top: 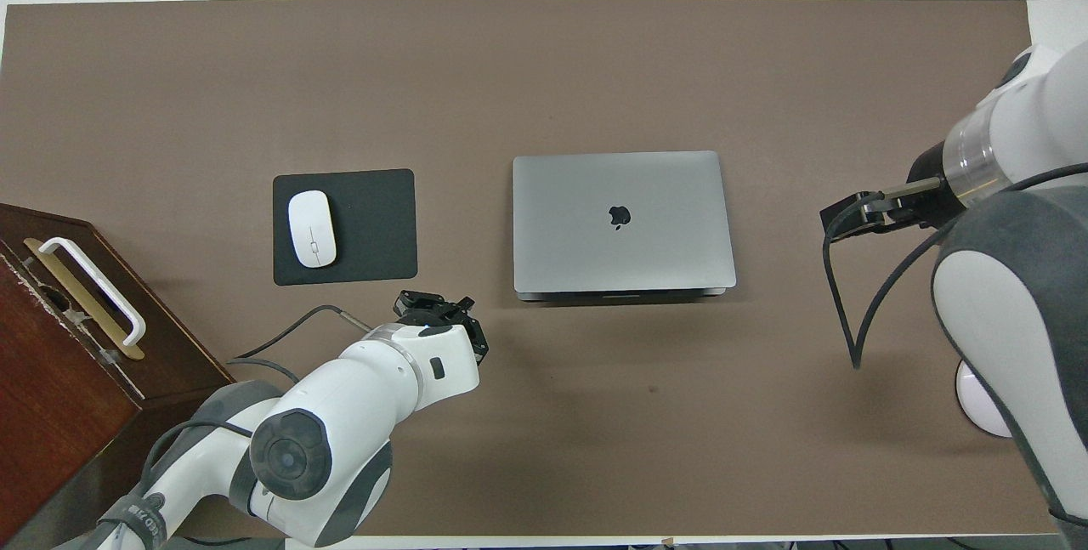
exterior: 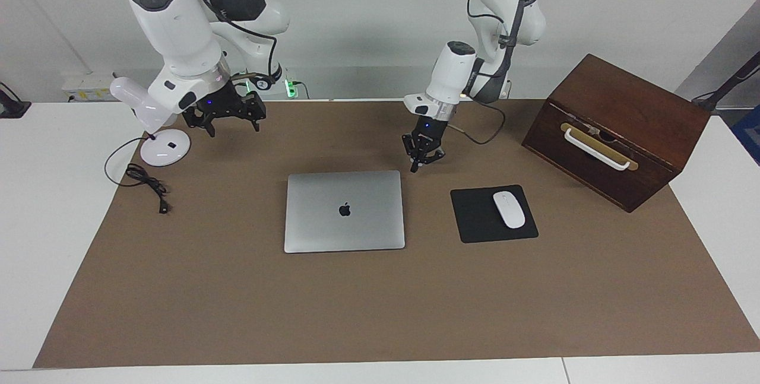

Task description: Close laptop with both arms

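Laptop (exterior: 344, 212) lying flat on the brown mat (exterior: 380, 313) mid tabletop, lid fully down, apple logo facing up. Sitting just past the left end effector (exterior: 417, 167), a bit farther from the robots and toward the right arm's end.

Left end effector hanging low over the mat right by the laptop's near corner, pointed down, fingertips pinched together, gripping nothing. Not touching the laptop, small gap between the two.

Right end effector (exterior: 228, 123) up in the air over the mat's edge at the right arm's end, well apart from the laptop, fingers spread wide and empty. Just beside it: round white base of a desk lamp (exterior: 165, 148), with the lamp's black cord (exterior: 145, 181) coiled on the mat a little farther out.

Out from the left end effector, toward the left arm's end: black mouse pad (exterior: 475, 218) with a white mouse (exterior: 509, 209) resting on it. Further along that same way, dark wooden box (exterior: 617, 129) with a white handle (exterior: 595, 149) on its face, sitting at an angle at the mat's corner.
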You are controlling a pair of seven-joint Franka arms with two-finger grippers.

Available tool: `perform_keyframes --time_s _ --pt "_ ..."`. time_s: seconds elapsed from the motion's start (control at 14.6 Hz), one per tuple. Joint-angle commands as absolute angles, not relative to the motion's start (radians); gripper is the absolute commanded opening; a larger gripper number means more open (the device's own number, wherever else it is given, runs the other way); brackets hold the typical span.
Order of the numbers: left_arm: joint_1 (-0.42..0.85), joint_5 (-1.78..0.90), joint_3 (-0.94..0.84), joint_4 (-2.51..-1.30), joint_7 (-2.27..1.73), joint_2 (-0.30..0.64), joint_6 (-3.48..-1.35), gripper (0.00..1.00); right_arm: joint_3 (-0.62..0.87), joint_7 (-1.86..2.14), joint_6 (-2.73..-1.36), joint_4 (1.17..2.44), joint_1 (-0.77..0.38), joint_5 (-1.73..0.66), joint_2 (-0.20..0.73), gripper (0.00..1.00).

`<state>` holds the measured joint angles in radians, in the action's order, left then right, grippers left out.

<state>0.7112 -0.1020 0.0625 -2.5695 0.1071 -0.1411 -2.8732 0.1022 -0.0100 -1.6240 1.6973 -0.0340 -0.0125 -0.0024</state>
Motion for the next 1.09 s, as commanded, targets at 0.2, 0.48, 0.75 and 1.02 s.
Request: perform_keyframes --time_s 0.2,0.48,0.75,1.02 --pt "0.628 -0.106 0.069 -2.472 0.112 -0.241 -2.55 0.0 0.081 0.009 -1.641 1.717 -0.035 -0.025 -0.023 1.0" --pt "0.511 -0.084 0.069 -2.324 0.155 -0.282 -2.263 0.0 0.078 0.009 -1.614 1.723 -0.044 -0.008 -0.035 1.0" --pt "0.399 -0.064 0.069 -2.194 0.264 -0.296 -2.073 0.0 0.08 0.011 -1.617 1.721 -0.037 -0.006 -0.032 1.0" --pt "0.308 -0.058 0.069 -2.1 0.382 -0.296 -1.945 0.0 0.08 0.011 -1.624 1.72 -0.009 -0.021 -0.031 1.0"
